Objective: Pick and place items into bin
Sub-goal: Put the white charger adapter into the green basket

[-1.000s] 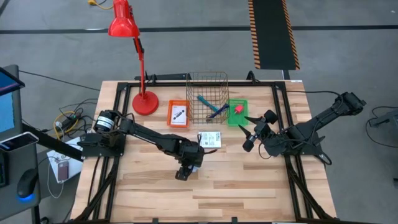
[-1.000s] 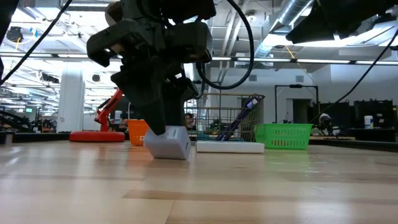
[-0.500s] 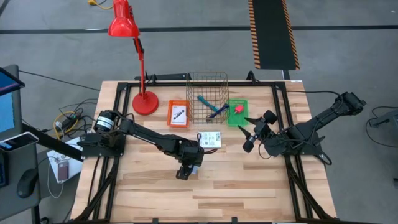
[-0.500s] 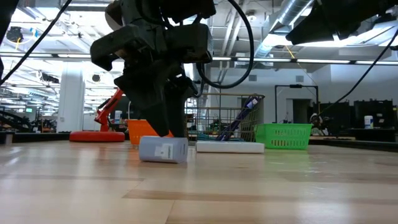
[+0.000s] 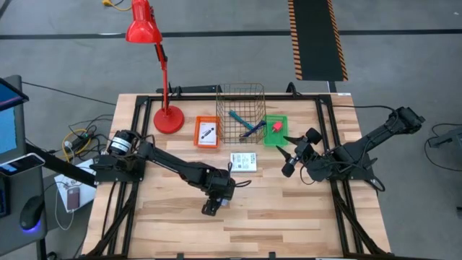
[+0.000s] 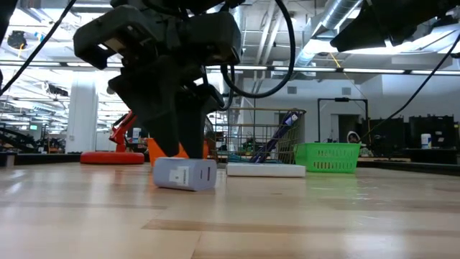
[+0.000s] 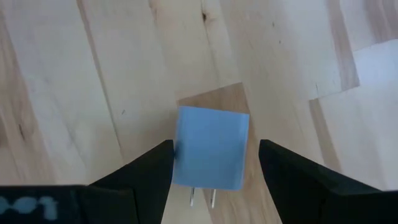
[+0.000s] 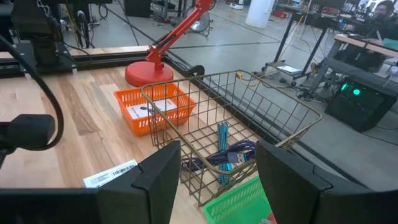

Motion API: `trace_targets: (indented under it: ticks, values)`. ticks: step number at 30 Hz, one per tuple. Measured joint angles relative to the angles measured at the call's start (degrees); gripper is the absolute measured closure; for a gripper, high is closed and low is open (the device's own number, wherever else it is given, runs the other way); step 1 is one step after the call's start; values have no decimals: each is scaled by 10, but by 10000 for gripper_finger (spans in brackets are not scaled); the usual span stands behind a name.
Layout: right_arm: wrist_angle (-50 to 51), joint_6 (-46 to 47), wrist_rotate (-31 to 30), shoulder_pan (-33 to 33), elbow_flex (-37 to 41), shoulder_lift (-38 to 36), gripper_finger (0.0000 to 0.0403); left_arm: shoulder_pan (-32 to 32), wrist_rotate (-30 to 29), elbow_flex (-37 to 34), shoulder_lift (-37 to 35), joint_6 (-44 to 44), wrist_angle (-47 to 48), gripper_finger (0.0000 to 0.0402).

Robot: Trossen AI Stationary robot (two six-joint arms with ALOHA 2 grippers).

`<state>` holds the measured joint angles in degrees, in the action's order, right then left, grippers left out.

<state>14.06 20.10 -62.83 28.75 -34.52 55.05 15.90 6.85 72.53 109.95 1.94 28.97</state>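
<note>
I see my left gripper [image 5: 212, 208] low over the table [image 5: 289, 217], a little toward 7 o'clock from the table's centre. Its 2 fingers [image 7: 143, 177] stand wide apart with a small blue-grey block [image 7: 210, 147] between them; the block rests on the wood with 2 metal prongs showing, and I see a gap on the right side, so nothing is clamped. In the low view the block [image 6: 184, 175] sits on the table under the gripper.

At 12 o'clock from the block lies a flat white printed box [image 5: 243, 161]. Farther toward 12 o'clock stands the wire basket [image 5: 241, 112] holding a blue cable and a long teal thing, with an orange tray [image 5: 207, 132] carrying a card at its 9 o'clock and a green bin [image 5: 275, 131] with a tiny pink-red block [image 5: 276, 126] at its 3 o'clock.

My right gripper [image 5: 290, 154] hangs at the table's 3 o'clock side, fingers spread and empty.
</note>
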Motion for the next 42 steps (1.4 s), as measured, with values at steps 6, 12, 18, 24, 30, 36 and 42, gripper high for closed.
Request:
trace_targets:
  ticks: [6,12,18,24,30,36,42]
  values:
    - [0,0,0,0,0,0,200,3,-1,0,0,-1,0,176]
    - [0,0,0,0,0,0,200,3,0,0,8,-17,-2,176]
    - [1,0,0,0,0,0,200,3,17,-1,33,-20,-13,176]
    - [4,0,1,0,0,0,200,1,21,-1,36,-27,-17,175]
    - [4,0,0,0,0,0,200,-5,23,-1,36,-28,-27,184]
    - [4,0,0,0,0,0,200,-7,29,0,36,-31,-31,218]
    - [-1,-1,-2,0,0,0,200,-9,16,27,37,-36,-2,218]
